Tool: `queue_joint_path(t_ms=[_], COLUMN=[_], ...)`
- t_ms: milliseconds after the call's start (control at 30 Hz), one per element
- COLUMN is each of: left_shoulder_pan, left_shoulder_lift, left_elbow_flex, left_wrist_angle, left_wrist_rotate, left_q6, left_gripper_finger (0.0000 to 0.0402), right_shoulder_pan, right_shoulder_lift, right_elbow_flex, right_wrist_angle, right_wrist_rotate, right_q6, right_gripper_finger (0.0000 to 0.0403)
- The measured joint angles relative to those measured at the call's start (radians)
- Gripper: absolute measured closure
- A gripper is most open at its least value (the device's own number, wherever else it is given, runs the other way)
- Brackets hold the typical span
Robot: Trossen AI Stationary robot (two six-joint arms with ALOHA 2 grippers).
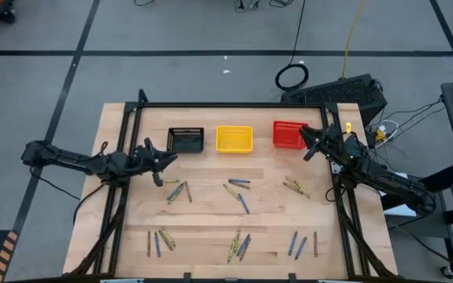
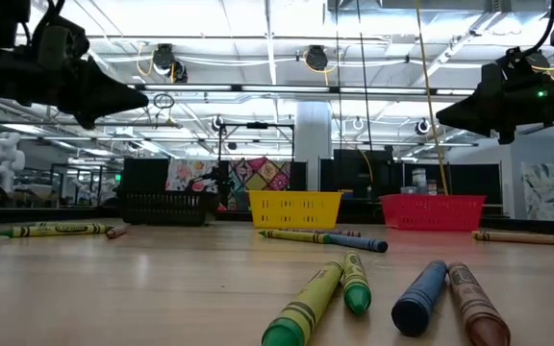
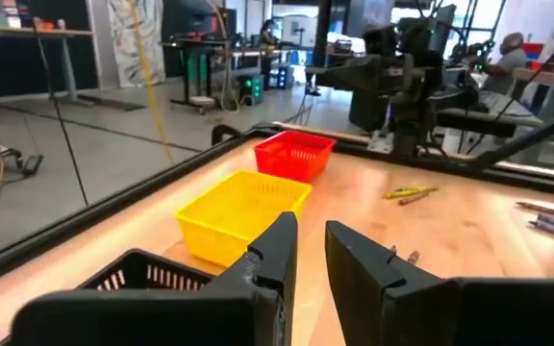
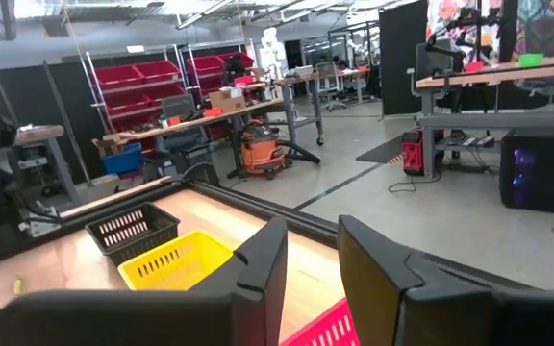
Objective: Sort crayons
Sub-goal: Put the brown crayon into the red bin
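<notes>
Crayons lie flat in loose groups on the wooden table: three groups mid-table (image 1: 178, 191) (image 1: 238, 189) (image 1: 296, 186) and three near the front edge (image 1: 160, 240) (image 1: 238, 245) (image 1: 299, 244). In the low view some lie close up (image 2: 354, 284). My left gripper (image 1: 163, 157) (image 3: 311, 226) hovers level above the table's left side, just near of the black basket (image 1: 185, 140), open and empty. My right gripper (image 1: 309, 141) (image 4: 313, 226) hovers level at the far right by the red basket (image 1: 288, 134), open and empty.
A black, a yellow (image 1: 234, 139) and a red mesh basket stand in a row along the table's far edge. A black frame (image 1: 226, 104) borders the table. The strip of table between the crayon groups and the baskets is bare wood.
</notes>
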Motion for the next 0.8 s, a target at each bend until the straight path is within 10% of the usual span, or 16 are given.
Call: queue_joint_path(t_ms=[800], left_shoulder_pan=[0.0], left_shoulder_lift=[0.032], left_elbow_flex=[0.045], left_wrist_angle=[-0.002], left_wrist_rotate=[0.033], left_q6=[0.165], left_gripper_finger=[0.0338], right_shoulder_pan=[0.0], right_shoulder_lift=[0.0], right_elbow_flex=[0.0], right_wrist_angle=[-0.001], right_wrist_rotate=[-0.066], right_q6=[0.005], right_gripper_finger=[0.0258])
